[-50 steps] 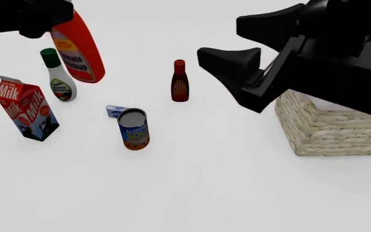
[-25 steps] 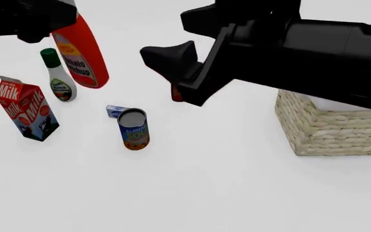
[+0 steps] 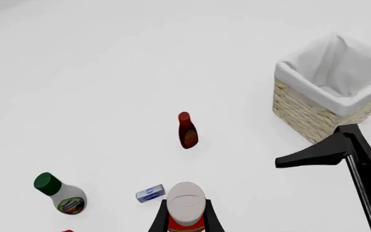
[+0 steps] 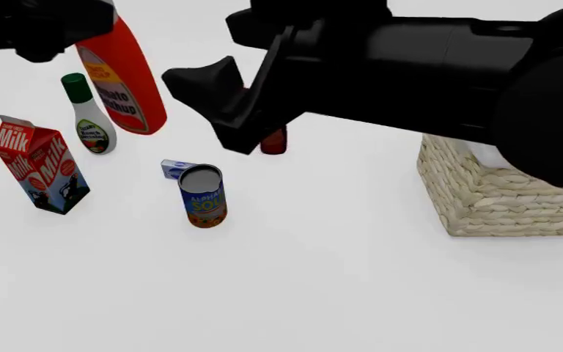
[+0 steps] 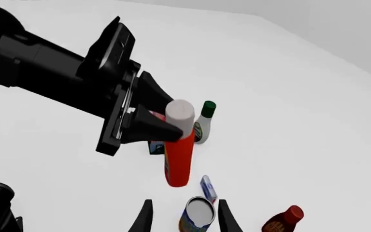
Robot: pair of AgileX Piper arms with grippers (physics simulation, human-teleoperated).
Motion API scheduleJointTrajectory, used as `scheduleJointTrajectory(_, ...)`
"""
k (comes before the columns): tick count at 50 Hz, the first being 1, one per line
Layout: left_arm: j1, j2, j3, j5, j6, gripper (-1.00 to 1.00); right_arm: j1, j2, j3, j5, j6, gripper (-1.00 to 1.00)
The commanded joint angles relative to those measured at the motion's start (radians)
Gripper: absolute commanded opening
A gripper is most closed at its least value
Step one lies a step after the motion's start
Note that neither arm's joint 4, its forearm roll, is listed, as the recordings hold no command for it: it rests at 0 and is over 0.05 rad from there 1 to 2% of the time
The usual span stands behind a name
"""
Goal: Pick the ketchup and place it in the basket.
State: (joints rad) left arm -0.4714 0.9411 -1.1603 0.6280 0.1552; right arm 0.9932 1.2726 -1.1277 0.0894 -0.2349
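red-orange ketchup hangs tilted above the table, pinched near its cap by the left gripper. right gripper reaches across toward it, jaws spread.

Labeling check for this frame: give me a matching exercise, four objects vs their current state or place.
Things:
1. ketchup
2. basket
3. soup can
4. milk carton

States:
A. standing on the table beside a small blue box
B. lifted off the table, held by the left gripper
C. at the table's left side, red and white
D. white-lined, nothing visible inside

Pairs: 1-B, 2-D, 3-A, 4-C
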Motion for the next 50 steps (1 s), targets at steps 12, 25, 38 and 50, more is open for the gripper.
scheduleJointTrajectory(12, -0.022, -0.019, -0.044, 0.047, 0.005, -1.0, 0.019, 0.065, -0.07, 0.008, 0.006, 1.0)
scheduleJointTrajectory(25, -0.046, -0.029, -0.068, 0.082, -0.005, -1.0, 0.016, 0.083, -0.106, 0.014, 0.003, 1.0)
scheduleJointTrajectory(38, -0.047, -0.054, -0.084, 0.116, 0.003, -1.0, 0.03, 0.097, -0.137, 0.02, 0.002, 1.0)
scheduleJointTrajectory(50, -0.056, -0.054, -0.091, 0.121, 0.004, -1.0, 0.032, 0.123, -0.177, 0.026, 0.012, 1.0)
